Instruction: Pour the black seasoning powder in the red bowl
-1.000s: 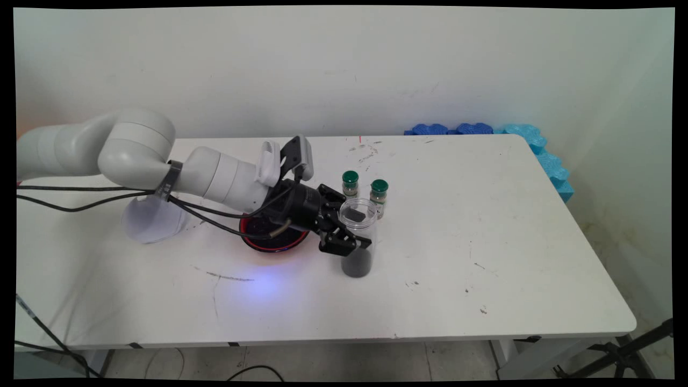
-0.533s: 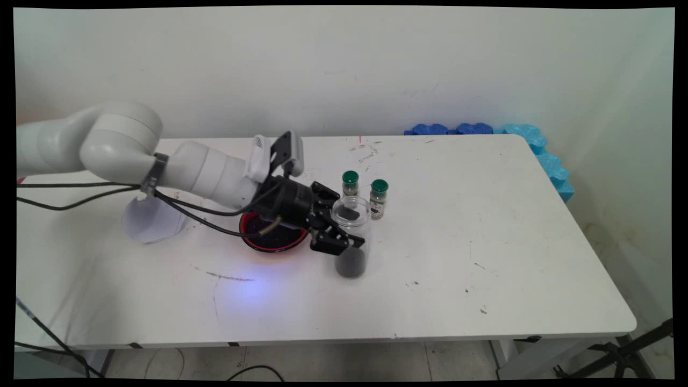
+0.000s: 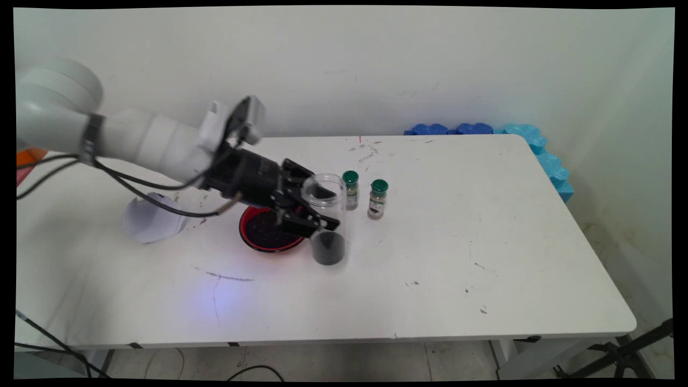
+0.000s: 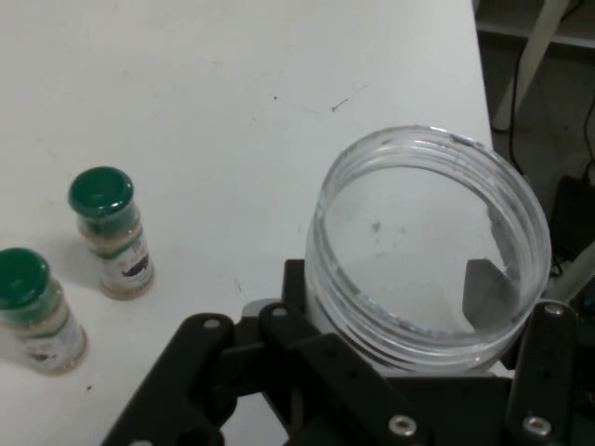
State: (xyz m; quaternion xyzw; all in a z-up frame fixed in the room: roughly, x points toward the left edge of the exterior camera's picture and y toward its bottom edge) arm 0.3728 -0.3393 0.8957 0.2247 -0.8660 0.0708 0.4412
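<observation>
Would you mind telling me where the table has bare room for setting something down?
Bare: the right half beyond the spice bottles, and the near strip. Crowded: the middle, where the gripper holds the jar beside the red bowl.

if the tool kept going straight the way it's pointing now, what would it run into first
The tool, shut on the clear jar, points right and slightly down across the table. The nearer green-capped spice bottle sits close beside that line, so the jar might brush it first, though depth is unclear; otherwise the table surface.
</observation>
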